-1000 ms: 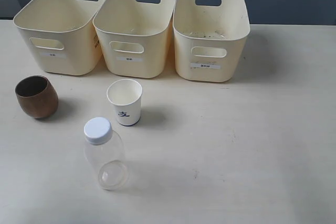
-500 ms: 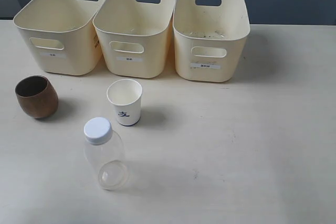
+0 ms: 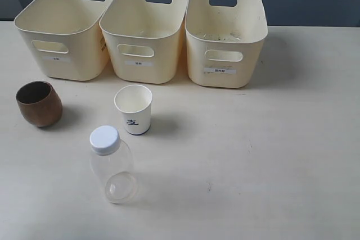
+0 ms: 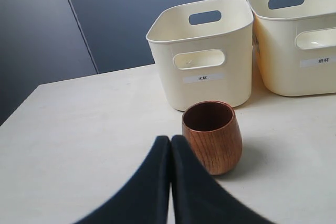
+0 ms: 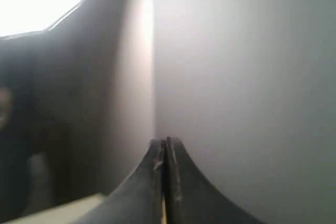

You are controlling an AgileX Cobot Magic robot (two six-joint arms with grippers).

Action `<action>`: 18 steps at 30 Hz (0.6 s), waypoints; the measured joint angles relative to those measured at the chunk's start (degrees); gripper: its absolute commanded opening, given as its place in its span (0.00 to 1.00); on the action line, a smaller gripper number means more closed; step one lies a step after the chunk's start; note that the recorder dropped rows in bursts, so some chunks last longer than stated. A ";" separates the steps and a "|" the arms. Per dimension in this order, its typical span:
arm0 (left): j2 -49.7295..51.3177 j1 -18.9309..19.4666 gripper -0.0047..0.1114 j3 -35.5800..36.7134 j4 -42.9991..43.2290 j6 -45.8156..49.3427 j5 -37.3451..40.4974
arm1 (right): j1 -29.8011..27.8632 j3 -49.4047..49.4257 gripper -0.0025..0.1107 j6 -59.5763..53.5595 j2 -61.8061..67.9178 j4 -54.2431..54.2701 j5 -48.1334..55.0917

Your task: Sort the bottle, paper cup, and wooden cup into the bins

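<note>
Beside the paper cup (image 3: 134,109) on the desk (image 3: 270,150) stand the wooden cup (image 3: 39,103) and bottle (image 3: 112,164). Both end effectors, left (image 4: 170,141) and right (image 5: 165,142), are clenched on nothing.

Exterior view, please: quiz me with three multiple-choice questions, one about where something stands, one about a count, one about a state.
1. Where does the wooden cup stand?
A. Inside the middle bin
B. On the table, in front of the leftmost of the bins
C. On top of the bottle

2. How many bins are lined up at the back?
A. Two
B. Three
C. Five

3. What is the state of the bottle?
A. Upright with its white cap on
B. Lying on its side, uncapped
C. Held in the left gripper

Answers:
1 B: it sits on the bare table, left of the paper cup.
2 B: three cream tubs stand side by side.
3 A: it stands capped; the left gripper shows its fingers shut on nothing.
</note>
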 measured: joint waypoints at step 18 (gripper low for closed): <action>0.00 0.00 0.04 0.00 0.00 0.00 0.00 | 25.59 -9.38 0.02 5.01 33.37 -15.89 -3.45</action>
